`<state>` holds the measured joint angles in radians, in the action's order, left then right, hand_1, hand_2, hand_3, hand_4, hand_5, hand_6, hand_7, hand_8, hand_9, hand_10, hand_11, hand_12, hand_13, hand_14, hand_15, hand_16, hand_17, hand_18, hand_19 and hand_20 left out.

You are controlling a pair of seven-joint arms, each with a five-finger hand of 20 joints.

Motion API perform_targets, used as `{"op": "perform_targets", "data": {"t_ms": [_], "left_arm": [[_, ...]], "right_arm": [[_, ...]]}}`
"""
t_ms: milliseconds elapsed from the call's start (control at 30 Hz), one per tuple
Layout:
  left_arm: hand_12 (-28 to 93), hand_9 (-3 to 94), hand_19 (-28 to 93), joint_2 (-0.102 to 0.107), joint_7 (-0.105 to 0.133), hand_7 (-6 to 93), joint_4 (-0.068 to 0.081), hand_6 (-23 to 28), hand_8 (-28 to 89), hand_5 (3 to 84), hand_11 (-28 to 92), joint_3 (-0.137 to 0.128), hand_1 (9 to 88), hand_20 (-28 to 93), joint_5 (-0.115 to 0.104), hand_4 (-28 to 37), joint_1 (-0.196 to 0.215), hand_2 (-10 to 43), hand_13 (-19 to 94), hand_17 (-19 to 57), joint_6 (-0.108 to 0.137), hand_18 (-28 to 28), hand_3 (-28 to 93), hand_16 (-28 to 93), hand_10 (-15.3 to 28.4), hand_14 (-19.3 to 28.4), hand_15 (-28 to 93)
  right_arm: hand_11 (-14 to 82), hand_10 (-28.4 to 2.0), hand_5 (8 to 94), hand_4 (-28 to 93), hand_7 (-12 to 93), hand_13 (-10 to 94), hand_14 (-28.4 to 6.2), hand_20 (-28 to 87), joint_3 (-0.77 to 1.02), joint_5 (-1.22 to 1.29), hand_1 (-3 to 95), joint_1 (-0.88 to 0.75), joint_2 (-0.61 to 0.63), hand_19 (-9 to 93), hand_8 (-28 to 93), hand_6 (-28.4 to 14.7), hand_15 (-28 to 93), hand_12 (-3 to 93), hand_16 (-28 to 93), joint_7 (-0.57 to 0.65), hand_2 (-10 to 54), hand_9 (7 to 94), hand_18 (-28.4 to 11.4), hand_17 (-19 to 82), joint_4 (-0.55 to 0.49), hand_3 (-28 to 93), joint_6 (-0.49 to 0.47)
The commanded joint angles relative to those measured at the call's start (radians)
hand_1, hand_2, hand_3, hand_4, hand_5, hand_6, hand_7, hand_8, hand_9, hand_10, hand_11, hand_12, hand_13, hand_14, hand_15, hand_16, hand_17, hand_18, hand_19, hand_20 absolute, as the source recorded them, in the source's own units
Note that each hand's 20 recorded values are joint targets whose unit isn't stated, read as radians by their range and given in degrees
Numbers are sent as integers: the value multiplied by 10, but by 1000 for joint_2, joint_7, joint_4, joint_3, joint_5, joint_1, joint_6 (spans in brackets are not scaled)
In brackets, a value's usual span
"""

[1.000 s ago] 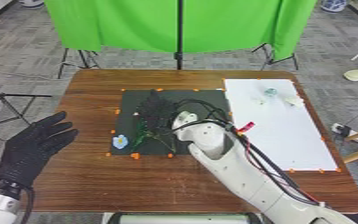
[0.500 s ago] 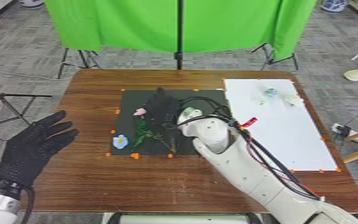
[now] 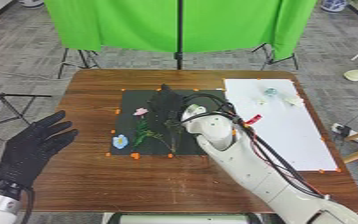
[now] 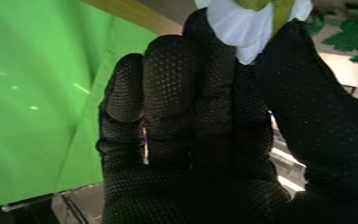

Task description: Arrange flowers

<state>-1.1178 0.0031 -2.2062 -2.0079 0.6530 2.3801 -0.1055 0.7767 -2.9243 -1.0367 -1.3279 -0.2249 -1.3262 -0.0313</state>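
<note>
In the head view, the right hand (image 3: 166,107) is over the dark mat (image 3: 132,102), beside the pink flower (image 3: 140,111); the blue flower (image 3: 119,141) lies on the mat's near left part. The left hand (image 3: 35,142), fingers apart, is over the table's left side. In the right wrist view, the right hand's thumb and fingers clamp the white flower (image 4: 246,30) near their tips. Best, I judge, to lower it gently, align its stem, then release without dragging nearby blooms
</note>
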Motion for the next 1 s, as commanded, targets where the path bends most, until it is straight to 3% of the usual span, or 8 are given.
{"op": "perform_targets", "data": {"t_ms": [33,700,900,1000], "left_arm": [[136,336,487,-12,-8,205,3,28,-98,390,281,-1,252,45,3,-271,12,-33,283,-73,1,221,721,-15,130,163,374],[127,321,484,0,-18,198,10,31,-95,378,275,4,255,47,0,-253,-3,-24,273,-75,0,222,705,-17,131,162,363],[121,309,484,-2,-13,193,8,34,-93,366,269,2,256,48,0,-245,2,-20,265,-76,1,224,701,-19,132,164,354],[118,303,483,-7,-11,189,6,36,-90,361,267,-1,256,48,1,-236,9,-16,261,-77,3,226,693,-19,132,164,347]], "right_arm": [[220,-12,771,-283,340,678,-8,415,-19,-143,479,-26,17,737,-105,59,597,475,368,-6,-95,850,-147,250,-64,816,-15],[238,-16,649,-283,408,622,-24,421,-25,-127,419,-43,-3,737,-144,51,654,451,307,61,-92,767,-151,232,-54,806,-8],[252,-19,617,-283,373,593,-30,420,-20,-134,386,-48,1,741,-135,53,684,426,249,45,-95,717,-151,225,-64,809,-21],[416,-50,602,-283,326,574,-36,425,-11,-113,284,-53,1,740,-214,53,699,263,220,57,-95,635,-153,216,-73,866,-34]]}}
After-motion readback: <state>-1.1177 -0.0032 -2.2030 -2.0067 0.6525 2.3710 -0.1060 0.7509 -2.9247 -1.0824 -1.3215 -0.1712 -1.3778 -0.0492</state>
